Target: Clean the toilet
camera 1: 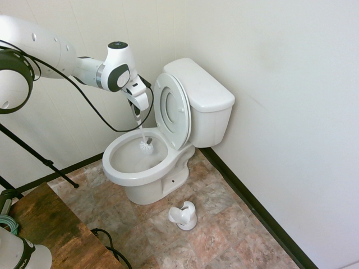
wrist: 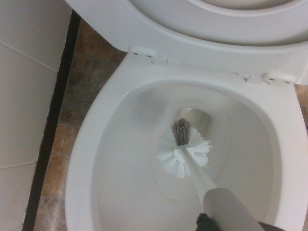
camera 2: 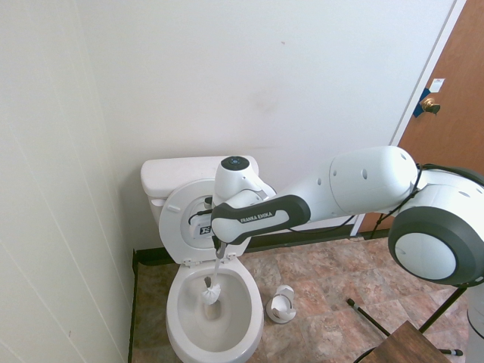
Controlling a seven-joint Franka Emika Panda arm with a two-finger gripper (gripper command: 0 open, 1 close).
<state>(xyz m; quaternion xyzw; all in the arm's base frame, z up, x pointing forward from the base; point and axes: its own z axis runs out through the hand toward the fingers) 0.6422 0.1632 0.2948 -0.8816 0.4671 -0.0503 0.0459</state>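
- Writing: "FRANKA EMIKA" in white on dark band of arm [camera 2: 261, 218], readable in 2nd ext. view only. Dark label on robot's hand, print too small to read.
- Toilet [camera 1: 147, 168] stands against back wall in corner; tank [camera 1: 203, 92] at wall, lid and seat upright, leaning on tank. Bowl open, glossy white.
- Pincer [camera 1: 137, 114] points down over bowl, clamped tight on white handle of toilet brush [camera 1: 146, 147]. Fingers themselves mostly hidden by wrist body in both ext. views.
- Brush head white bristles, inside bowl, near back of bowl below the seat hinge. Contact w/ bowl surface: cannot tell.
- Wrist view only: brush head [wrist: 185, 150] sits over drain opening [wrist: 195, 118]; grey tuft at tip of bristles; two hinge bumpers on seat rim; small amt of water at drain.
- 1st ext. view: wooden desk [camera 1: 50, 224] corner at lower left.
- 2nd ext. view only: brown door [camera 2: 454, 98] at right w/ brass knob [camera 2: 430, 105] and blue tape beside it.
- Brush holder [camera 1: 184, 216] small, white, on floor, just beside toilet base, apart from it; seen in both ext. views.
- Floor [camera 1: 224, 235]: stone-look tile, brown/tan/grey mottled. Dark baseboard along walls.
- Walls: white, plain at back; side wall panelled w/ faint seams.
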